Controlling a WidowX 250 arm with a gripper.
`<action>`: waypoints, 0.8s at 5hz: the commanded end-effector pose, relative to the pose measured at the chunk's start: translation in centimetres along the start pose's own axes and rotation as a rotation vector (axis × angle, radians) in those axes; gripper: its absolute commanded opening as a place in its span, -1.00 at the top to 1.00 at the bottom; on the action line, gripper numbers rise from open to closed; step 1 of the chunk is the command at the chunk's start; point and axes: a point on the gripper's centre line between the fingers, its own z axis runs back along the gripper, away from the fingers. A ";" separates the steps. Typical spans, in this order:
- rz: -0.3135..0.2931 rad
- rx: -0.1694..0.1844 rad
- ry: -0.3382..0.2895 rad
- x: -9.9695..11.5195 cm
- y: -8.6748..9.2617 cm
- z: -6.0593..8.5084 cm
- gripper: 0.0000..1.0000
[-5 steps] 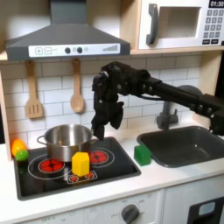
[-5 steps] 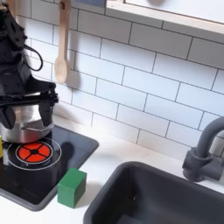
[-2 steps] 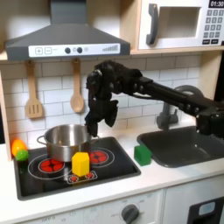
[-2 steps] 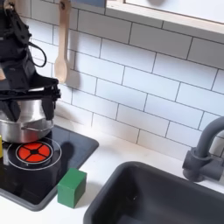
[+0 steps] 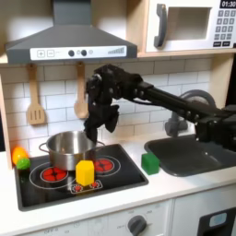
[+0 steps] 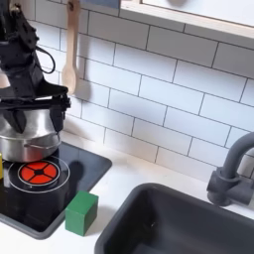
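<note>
My black gripper (image 5: 96, 136) hangs from an arm that reaches in from the first exterior view's right. It hovers over the right rim of a silver pot (image 5: 64, 147) at the back of the stove. Its fingers are spread and hold nothing. In the second exterior view the gripper (image 6: 38, 114) sits just above the pot (image 6: 24, 142) at the left edge. A yellow block (image 5: 85, 171) stands on the stove in front of the pot. A green block (image 5: 149, 163) lies on the counter between stove and sink; the green block (image 6: 81, 211) is at the stove's corner.
A wooden spoon (image 5: 81, 98) and a spatula (image 5: 35, 103) hang on the tiled wall behind the stove. The sink (image 5: 195, 154) and faucet (image 6: 232, 175) lie to the first exterior view's right. A yellow and green toy (image 5: 18, 158) sits at the stove's left edge. A range hood hangs overhead.
The gripper has moved toward the first exterior view's left, from beside the pot to over its right rim. Pot and blocks have not moved.
</note>
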 end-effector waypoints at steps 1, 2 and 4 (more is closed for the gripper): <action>0.030 0.008 -0.015 2.4 0.7 -1.2 -1.00; 0.013 0.015 -0.014 2.7 0.9 -2.0 -1.00; -0.036 0.029 -0.007 2.7 1.0 -2.2 -1.00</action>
